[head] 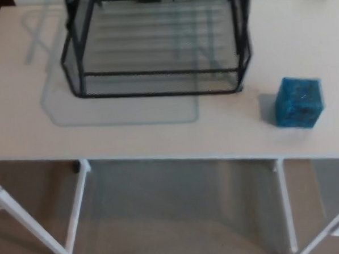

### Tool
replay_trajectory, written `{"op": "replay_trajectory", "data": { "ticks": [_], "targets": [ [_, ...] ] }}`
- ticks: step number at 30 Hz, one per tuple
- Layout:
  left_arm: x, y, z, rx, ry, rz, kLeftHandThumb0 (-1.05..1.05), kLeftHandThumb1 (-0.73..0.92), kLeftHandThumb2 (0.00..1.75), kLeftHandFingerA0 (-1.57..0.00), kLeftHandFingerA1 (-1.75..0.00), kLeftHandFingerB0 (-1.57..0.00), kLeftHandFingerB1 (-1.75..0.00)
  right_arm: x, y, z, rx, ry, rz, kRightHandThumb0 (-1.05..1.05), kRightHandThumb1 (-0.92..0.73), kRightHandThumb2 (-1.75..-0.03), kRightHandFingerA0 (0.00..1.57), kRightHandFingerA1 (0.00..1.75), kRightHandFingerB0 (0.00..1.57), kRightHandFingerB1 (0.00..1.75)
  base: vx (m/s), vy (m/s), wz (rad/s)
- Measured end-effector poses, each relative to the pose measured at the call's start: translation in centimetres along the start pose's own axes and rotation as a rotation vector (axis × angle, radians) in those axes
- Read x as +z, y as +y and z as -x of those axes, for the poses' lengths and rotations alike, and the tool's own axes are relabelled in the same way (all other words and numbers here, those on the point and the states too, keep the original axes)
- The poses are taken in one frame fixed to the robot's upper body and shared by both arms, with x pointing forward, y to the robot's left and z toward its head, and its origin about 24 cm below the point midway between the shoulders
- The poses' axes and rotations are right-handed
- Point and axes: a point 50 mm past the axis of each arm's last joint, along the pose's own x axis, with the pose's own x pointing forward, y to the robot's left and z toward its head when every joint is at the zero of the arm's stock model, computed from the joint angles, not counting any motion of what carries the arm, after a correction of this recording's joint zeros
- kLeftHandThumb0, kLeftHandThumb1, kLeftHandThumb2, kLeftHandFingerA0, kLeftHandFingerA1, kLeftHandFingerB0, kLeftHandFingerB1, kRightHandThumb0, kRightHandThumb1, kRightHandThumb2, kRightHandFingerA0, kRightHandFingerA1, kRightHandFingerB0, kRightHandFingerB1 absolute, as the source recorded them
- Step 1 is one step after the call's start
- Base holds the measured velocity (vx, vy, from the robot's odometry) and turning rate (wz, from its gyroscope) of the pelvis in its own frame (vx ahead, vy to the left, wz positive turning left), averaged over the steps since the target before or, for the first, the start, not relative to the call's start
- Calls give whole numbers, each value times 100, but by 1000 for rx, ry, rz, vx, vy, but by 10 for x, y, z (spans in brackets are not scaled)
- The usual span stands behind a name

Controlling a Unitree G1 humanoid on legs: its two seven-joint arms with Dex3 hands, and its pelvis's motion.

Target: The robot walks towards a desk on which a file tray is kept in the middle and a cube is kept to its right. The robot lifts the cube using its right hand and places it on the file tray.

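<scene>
A black wire-mesh file tray (156,85) stands on the pale desk (158,136), toward its back and middle. To the tray's right, near the desk's front edge, sits a blue speckled cube (298,102), apart from the tray. Neither of my hands shows in the head view.
White desk legs (77,203) and crossbars run below the front edge over a grey-brown floor. A white slanted bar (26,222) crosses the lower left, and another (328,229) the lower right. Bare desk surface lies to the left of the tray and in front of it.
</scene>
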Motion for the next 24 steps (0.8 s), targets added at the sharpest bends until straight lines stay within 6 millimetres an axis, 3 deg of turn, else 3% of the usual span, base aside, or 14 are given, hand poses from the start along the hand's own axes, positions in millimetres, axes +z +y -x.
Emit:
{"op": "replay_trajectory", "data": {
  "ticks": [2, 3, 4, 6, 7, 8, 9, 10, 11, 15, 19, 20, 22, 24],
  "targets": [
    [0, 0, 0, -1, -1, -2, -50, 27, 103, -53, -84, -47, -78, 2, -1, 0, 1, -5, -14, -74, -49, -86, 23, 54, 4, 34, -4, -100, -2],
    [0, 0, 0, -2, 1, -2, -49, 27, 103, -53, -84, -47, -78, 2, -1, 0, 3, -4, -18, -67, -58, -57, 33, 51, 11, 34, 0, 0, 0],
    [-1, -1, 0, -3, 2, -2, -45, 28, 103, -52, -81, -46, -76, 2, -1, 0, 3, -3, -21, -77, -48, -82, 26, 57, 7, 41, 0, 0, 0],
    [-1, -1, 0, -3, 3, -1, -47, 28, 103, -52, -83, -46, -77, 1, -1, 0, 2, -2, -21, -69, -46, -82, 27, 61, 6, 44, -50, 84, -8],
    [-1, -1, 0, -3, 4, -1, -50, 26, 103, -53, -84, -46, -78, 1, -1, 0, 0, -2, -23, -68, -60, -58, 36, 58, 12, 35, -37, 135, -3],
    [-2, -1, 0, -3, 5, -2, -50, 26, 103, -53, -84, -46, -78, 1, -1, 0, 0, -2, -24, -68, -60, -58, 36, 58, 12, 35, -42, 165, -8],
    [-2, -1, 0, -4, 6, -3, -51, 25, 102, -52, -83, -48, -78, 1, -1, 0, 0, -3, -23, -80, -56, -94, 61, 69, 6, 36, -56, 181, -9],
    [-3, -1, 0, -4, 8, -4, -51, 25, 103, -52, -83, -49, -78, 1, 0, 0, -1, 3, 10, -77, -69, -63, 55, 61, 5, 29, -58, 201, -5],
    [-3, -1, 0, -5, 9, -5, -49, 25, 103, -57, -85, -49, -79, 1, 1, 0, -1, 13, 49, -76, -54, -90, 38, 61, 4, 35, -56, 238, -2],
    [-4, -2, 0, -6, 15, -9, -43, 28, 104, -53, -81, -49, -77, -5, 3, 0, 2, 30, 79, -73, -48, -83, 18, 50, 8, 44, 1, 292, 3],
    [-4, 0, 0, 3, 17, -10, -42, 29, 104, -55, -81, -49, -76, -7, 4, 0, -1, 24, 33, -74, -50, -85, 26, 56, 5, 39, 33, 108, 12],
    [-4, 0, 0, 3, 17, -11, -49, 28, 105, -54, -84, -49, -79, -6, 4, 0, 1, 19, 21, -74, -66, -60, 50, 51, 14, 36, 45, 29, 7],
    [-6, -1, 0, 0, 22, -10, -48, 26, 105, -55, -84, -51, -80, -5, 4, 0, -3, 17, 44, -74, -52, -87, 27, 52, 7, 44, 0, 8, 23],
    [-6, 0, 1, 2, 20, -10, -52, 26, 104, -56, -85, -49, -79, -4, 4, -1, -9, 17, 63, -78, -54, -91, 16, 55, 4, 41, 84, 40, 12]
  ]
}}
